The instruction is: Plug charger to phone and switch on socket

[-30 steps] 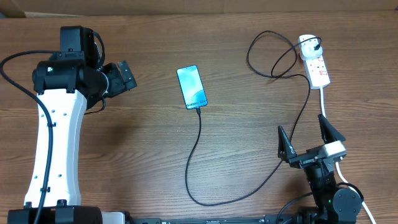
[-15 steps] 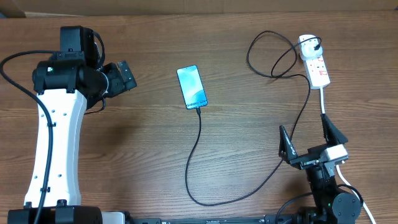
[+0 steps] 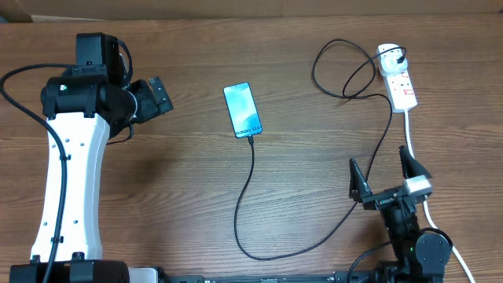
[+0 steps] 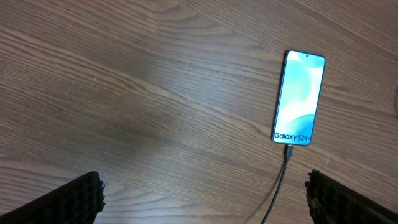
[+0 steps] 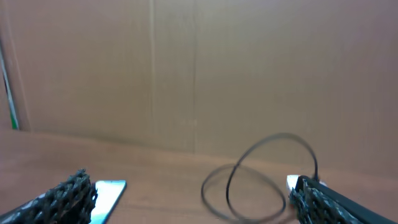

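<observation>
The phone (image 3: 242, 110) lies flat mid-table, its blue screen lit and facing up. The charger (image 3: 252, 169), a thin black cable, meets the phone's lower edge, sweeps down and right, then rises in a loop to a black plug on the socket (image 3: 398, 80), a white strip at the far right. My left gripper (image 3: 155, 97) hovers open left of the phone. In the left wrist view the phone (image 4: 299, 98) and charger (image 4: 283, 180) lie ahead of the left gripper (image 4: 202, 205). My right gripper (image 3: 383, 178) stands open below the socket, holding nothing. The right wrist view shows the right gripper (image 5: 193, 205), phone (image 5: 109, 194), charger loop (image 5: 261, 180) and a corner of the socket (image 5: 291, 182).
A thick white cord (image 3: 409, 130) runs from the socket down past my right gripper. A brown cardboard wall (image 5: 199, 68) stands along the table's far edge. The left arm's white link (image 3: 71, 181) lies over the left side of the table.
My right gripper has shifted slightly left and toward its base, still open. The left arm, phone and cable have not moved.
</observation>
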Available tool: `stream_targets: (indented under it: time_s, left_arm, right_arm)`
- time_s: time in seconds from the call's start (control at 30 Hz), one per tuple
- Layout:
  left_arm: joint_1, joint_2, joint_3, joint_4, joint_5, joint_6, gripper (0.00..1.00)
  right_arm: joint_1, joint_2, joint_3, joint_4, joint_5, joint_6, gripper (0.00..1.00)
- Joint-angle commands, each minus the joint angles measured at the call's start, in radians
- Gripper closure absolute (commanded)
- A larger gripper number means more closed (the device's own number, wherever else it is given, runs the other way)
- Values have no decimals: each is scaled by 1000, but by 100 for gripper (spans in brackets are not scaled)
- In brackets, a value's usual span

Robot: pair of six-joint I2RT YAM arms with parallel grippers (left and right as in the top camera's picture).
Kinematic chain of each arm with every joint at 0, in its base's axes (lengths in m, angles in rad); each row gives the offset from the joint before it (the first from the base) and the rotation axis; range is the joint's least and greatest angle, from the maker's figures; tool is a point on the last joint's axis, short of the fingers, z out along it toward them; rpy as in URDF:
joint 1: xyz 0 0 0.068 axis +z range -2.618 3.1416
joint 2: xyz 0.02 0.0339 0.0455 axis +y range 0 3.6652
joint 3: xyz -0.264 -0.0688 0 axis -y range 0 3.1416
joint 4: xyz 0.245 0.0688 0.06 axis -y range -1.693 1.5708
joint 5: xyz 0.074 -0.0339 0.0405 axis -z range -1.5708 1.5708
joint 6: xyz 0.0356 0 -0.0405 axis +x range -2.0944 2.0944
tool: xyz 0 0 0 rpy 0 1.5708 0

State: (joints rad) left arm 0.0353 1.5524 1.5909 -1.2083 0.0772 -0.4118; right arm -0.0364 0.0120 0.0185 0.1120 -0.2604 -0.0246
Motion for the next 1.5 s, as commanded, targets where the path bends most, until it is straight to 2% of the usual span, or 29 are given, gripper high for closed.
stream_targets:
  time_s: [0.0, 0.2, 0.33, 0.53, 0.67, 0.83, 1.13, 1.47]
  left_arm:
    - [4, 5, 1, 1, -7, 16, 0]
    - [4, 5, 1, 1, -7, 16, 0]
    - [4, 5, 1, 1, -7, 16, 0]
    - [4, 5, 1, 1, -7, 16, 0]
    - [4, 5, 1, 1, -7, 16, 0]
    - [4, 5, 1, 1, -7, 16, 0]
    - [4, 5, 1, 1, -7, 16, 0]
    - [4, 5, 1, 1, -7, 16, 0]
  right_arm:
    - [8, -10, -11, -69, 13, 8, 0]
    - [8, -10, -11, -177, 26, 9, 0]
    - [8, -10, -11, -176, 40, 13, 0]
    - [8, -10, -11, -186, 111, 156, 0]
    - [8, -10, -11, -187, 110, 146, 0]
    - [10, -10, -11, -186, 74, 35, 0]
    - [10, -10, -11, -186, 76, -37, 0]
    - [10, -10, -11, -186, 80, -29, 0]
